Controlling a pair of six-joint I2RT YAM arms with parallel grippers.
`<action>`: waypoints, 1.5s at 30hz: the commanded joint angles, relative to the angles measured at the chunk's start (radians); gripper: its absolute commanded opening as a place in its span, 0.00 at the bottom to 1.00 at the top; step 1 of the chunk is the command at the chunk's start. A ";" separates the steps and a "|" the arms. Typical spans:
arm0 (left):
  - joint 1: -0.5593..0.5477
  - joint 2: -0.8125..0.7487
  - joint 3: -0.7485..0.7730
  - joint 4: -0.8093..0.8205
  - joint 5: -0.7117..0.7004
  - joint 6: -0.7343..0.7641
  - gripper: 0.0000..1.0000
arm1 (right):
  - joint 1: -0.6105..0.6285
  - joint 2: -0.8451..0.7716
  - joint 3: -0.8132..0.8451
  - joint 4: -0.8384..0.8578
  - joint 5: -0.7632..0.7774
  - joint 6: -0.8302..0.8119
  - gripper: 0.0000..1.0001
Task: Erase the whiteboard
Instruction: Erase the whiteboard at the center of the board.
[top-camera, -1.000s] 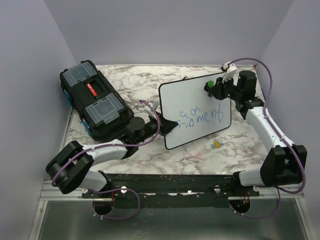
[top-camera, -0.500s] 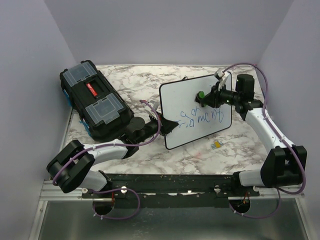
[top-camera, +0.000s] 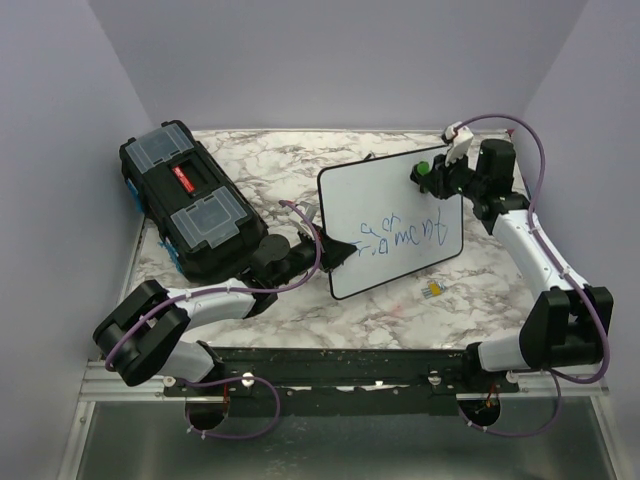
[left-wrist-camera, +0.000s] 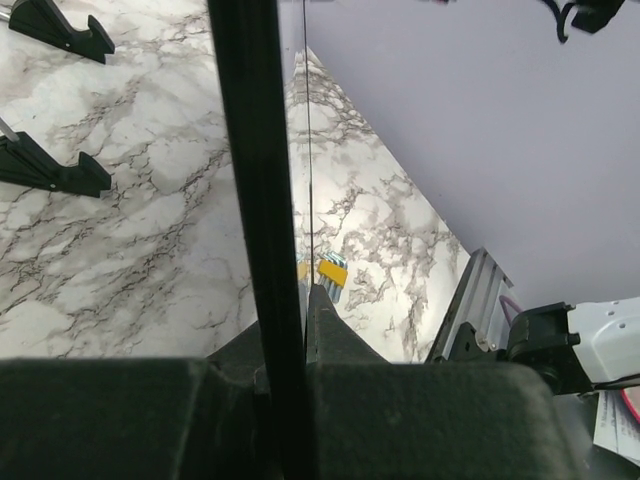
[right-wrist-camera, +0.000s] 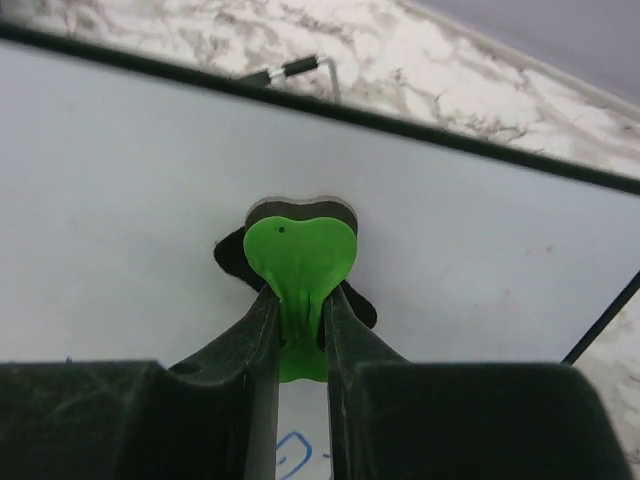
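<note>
Returned cornerward, right tool (right-wrist-camera: 300, 305) pinches green heart-shaped eraser (right-wrist-camera: 300, 255); left tool (left-wrist-camera: 290, 330) clamps black-framed whiteboard (top-camera: 370, 200).

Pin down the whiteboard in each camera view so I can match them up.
Top external: the whiteboard sits right of centre, blue writing facing the camera.
Left wrist: edge-on, its black frame runs up the picture left of centre.
Right wrist: its white face fills most of the picture.
Shared landmark: the marble tabletop.

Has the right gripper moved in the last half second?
Yes: the right gripper, shut on the green eraser, swung back from the blue writing toward the whiteboard's far right corner.
</note>
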 joint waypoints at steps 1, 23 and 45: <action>-0.018 -0.031 0.010 0.125 0.082 0.054 0.00 | -0.007 -0.016 -0.075 -0.202 -0.180 -0.193 0.00; -0.016 -0.045 -0.011 0.125 0.072 0.058 0.00 | -0.030 0.041 0.011 0.016 0.080 0.074 0.01; -0.017 -0.042 -0.010 0.131 0.062 0.060 0.00 | -0.035 -0.008 -0.094 -0.015 -0.336 0.046 0.01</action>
